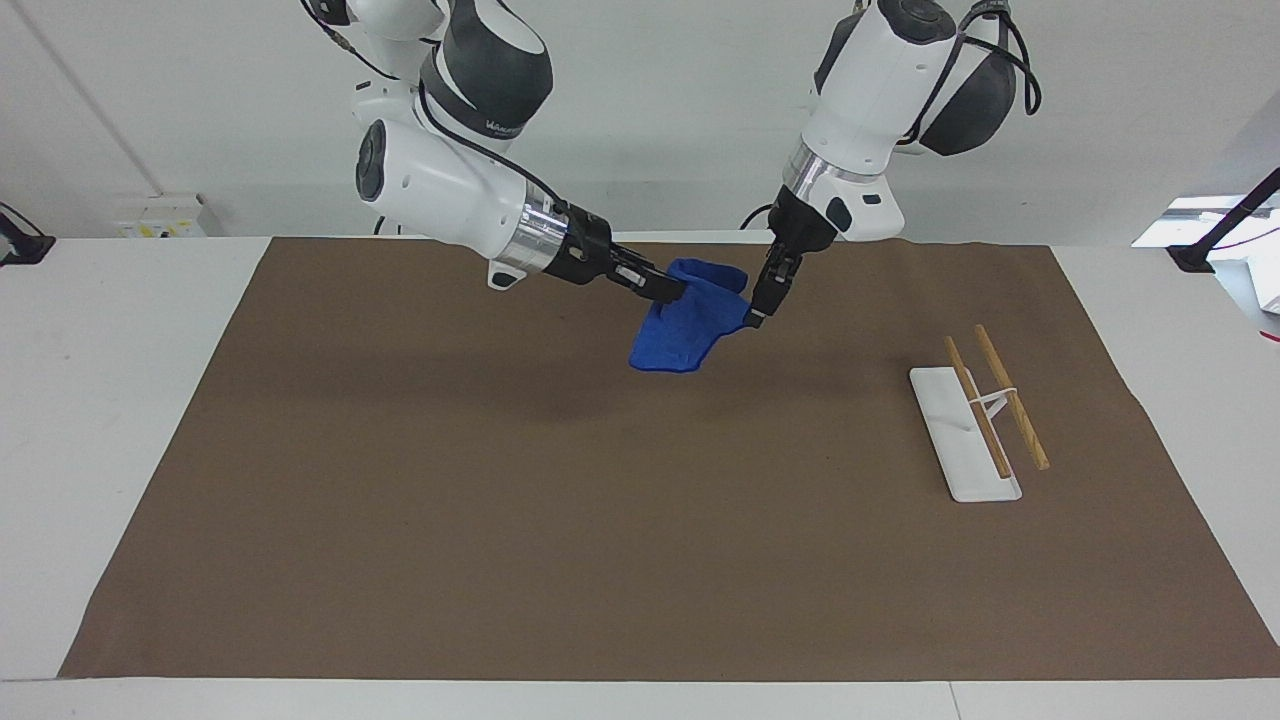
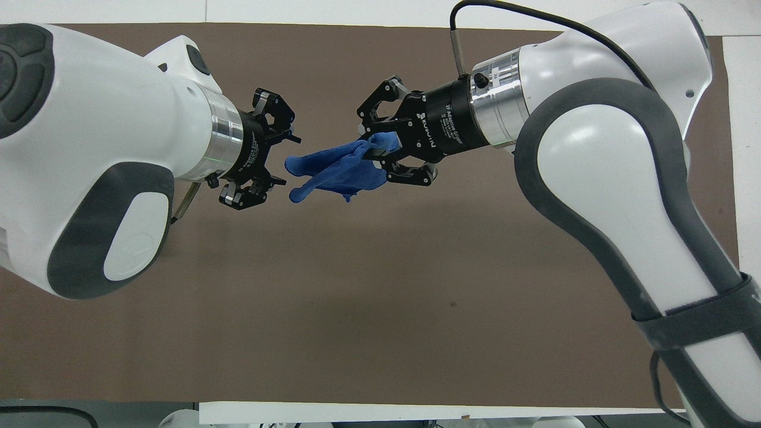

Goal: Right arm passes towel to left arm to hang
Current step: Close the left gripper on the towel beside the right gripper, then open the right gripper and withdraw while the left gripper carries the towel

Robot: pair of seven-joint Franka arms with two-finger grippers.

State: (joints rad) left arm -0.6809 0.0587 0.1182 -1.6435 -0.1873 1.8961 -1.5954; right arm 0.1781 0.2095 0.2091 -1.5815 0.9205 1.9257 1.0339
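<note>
My right gripper is shut on one end of the bright blue towel and holds it in the air over the part of the brown mat near the robots. The towel hangs down and stretches toward my left gripper. In the overhead view the right gripper pinches the towel, and the left gripper is open with its fingertips right at the towel's free end.
The white rack with two wooden rods stands on the brown mat toward the left arm's end of the table. In the overhead view the left arm covers it.
</note>
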